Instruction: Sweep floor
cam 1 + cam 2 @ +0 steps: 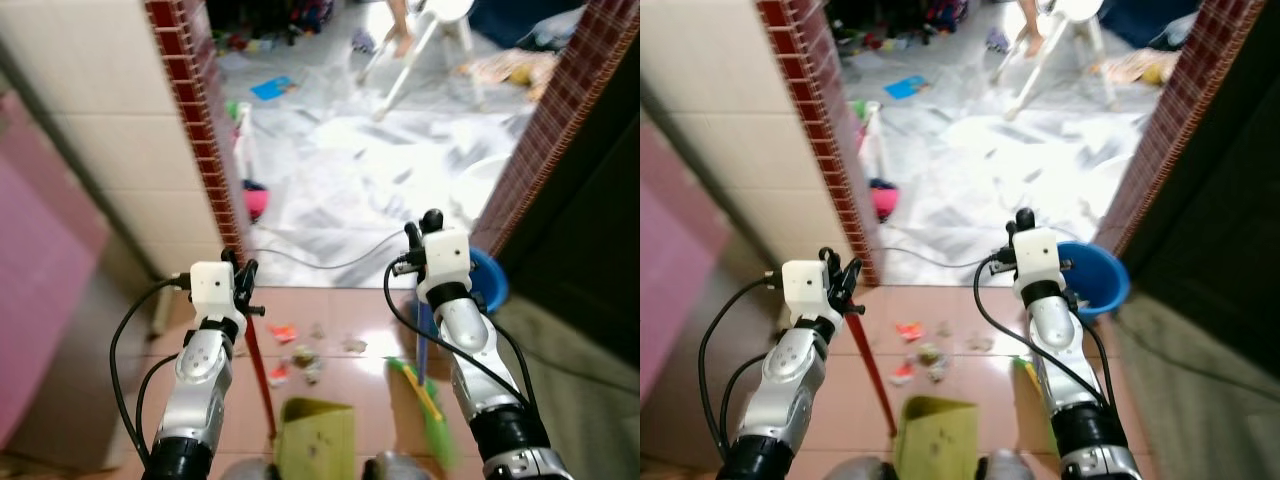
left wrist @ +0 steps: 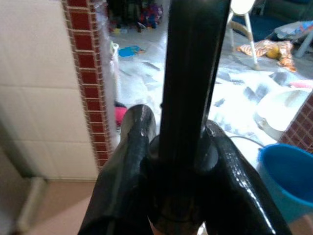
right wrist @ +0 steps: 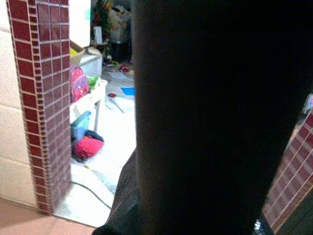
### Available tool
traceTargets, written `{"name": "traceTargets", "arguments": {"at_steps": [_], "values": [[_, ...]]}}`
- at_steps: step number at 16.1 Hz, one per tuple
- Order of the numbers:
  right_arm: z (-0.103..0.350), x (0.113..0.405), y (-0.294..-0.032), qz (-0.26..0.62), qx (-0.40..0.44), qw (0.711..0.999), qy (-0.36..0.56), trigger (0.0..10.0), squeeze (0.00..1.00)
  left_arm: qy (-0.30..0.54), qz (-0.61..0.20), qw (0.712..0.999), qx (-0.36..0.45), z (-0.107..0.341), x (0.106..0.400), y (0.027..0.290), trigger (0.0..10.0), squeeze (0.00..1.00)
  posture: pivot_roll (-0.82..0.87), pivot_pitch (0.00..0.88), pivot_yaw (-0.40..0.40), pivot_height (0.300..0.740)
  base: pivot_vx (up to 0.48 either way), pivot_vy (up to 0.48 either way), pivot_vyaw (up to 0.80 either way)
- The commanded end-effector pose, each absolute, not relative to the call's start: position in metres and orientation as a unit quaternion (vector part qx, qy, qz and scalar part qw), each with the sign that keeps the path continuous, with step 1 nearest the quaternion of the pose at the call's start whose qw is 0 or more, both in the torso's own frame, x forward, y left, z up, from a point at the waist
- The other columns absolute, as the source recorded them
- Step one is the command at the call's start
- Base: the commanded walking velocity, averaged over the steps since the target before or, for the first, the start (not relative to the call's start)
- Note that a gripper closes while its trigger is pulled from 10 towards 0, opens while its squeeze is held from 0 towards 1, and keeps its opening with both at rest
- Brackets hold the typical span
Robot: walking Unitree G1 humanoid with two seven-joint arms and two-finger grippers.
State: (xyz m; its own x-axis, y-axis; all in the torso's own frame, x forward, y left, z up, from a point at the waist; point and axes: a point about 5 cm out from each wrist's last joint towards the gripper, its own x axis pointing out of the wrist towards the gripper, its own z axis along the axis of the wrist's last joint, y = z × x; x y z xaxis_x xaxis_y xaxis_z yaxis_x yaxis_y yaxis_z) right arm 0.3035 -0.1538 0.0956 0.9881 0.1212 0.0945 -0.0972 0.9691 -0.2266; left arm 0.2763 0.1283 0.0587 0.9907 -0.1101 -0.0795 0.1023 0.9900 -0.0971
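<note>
Both silver arms are raised forward from the elbows, wrists bent up, over a tan tiled floor point(image 1: 340, 380) at a doorway.

The left gripper point(image 1: 244, 283) is closed around a thin red dustpan handle point(image 1: 262, 375), as is seen in the left wrist view, where the two black fingers point(image 2: 132, 161) are pressed against a dark shaft point(image 2: 188, 98) on either side. Below these jaws the handle slants down to a yellow-green dustpan point(image 1: 316, 438) on the floor near the robot.

The right gripper point(image 1: 420, 232) is held upright at about the same height, and a dark pole point(image 3: 215, 117) is seen close against it in the right wrist view; whether its jaws are closed cannot be told. Below it a blue broom shaft point(image 1: 423, 345) runs down to a green broom head point(image 1: 428, 405) on the floor.

Between and below the two grippers, small scraps of litter point(image 1: 300, 355), red and pale, are scattered just ahead of the dustpan. A blue bucket point(image 1: 1092, 278) stands just beyond the right gripper. Past both jaws a red brick pillar point(image 1: 195, 120) and a pale littered floor point(image 1: 350, 160) are seen, with a white chair point(image 1: 425, 45) far off.
</note>
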Motion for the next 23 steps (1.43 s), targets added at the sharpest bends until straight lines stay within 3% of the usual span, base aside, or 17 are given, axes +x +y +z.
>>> {"name": "traceTargets", "arguments": {"at_steps": [1,6,10,13,17,23], "values": [[0.1,0.303,-0.158,0.05,-0.115,0.99,-0.064,10.0,0.0,0.049,-0.06,0.996,-0.048,0.058,0.276,0.123,10.0,0.0,-0.09,0.0,0.043,0.74,0.0,0.48,0.0],[0.096,0.301,-0.165,0.046,-0.128,0.989,-0.056,10.0,0.0,0.034,-0.025,0.998,-0.044,0.057,0.272,0.136,10.0,0.0,-0.07,0.0,0.02,0.74,0.0,0.096,0.0],[0.096,0.304,-0.156,0.089,-0.131,0.986,-0.049,10.0,0.0,0.034,0.01,0.997,-0.072,0.055,0.271,0.144,10.0,0.0,-0.02,0.0,-0.07,0.74,0.0,0.0,0.0],[0.097,0.309,-0.151,0.095,-0.128,0.986,-0.049,10.0,0.0,0.03,0.018,0.997,-0.064,0.05,0.263,0.149,10.0,0.0,-0.01,0.0,-0.061,0.74,0.0,0.0,0.0],[0.101,0.31,-0.146,0.088,-0.121,0.987,-0.061,10.0,0.0,0.022,0.035,0.997,-0.069,0.058,0.273,0.161,10.0,0.0,-0.01,0.0,-0.016,0.74,0.0,0.0,0.0],[0.098,0.306,-0.151,0.079,-0.118,0.988,-0.059,10.0,0.0,0.022,0.027,0.998,-0.048,0.059,0.268,0.154,10.0,0.0,-0.02,0.0,-0.01,0.74,0.0,0.0,0.0]]}}
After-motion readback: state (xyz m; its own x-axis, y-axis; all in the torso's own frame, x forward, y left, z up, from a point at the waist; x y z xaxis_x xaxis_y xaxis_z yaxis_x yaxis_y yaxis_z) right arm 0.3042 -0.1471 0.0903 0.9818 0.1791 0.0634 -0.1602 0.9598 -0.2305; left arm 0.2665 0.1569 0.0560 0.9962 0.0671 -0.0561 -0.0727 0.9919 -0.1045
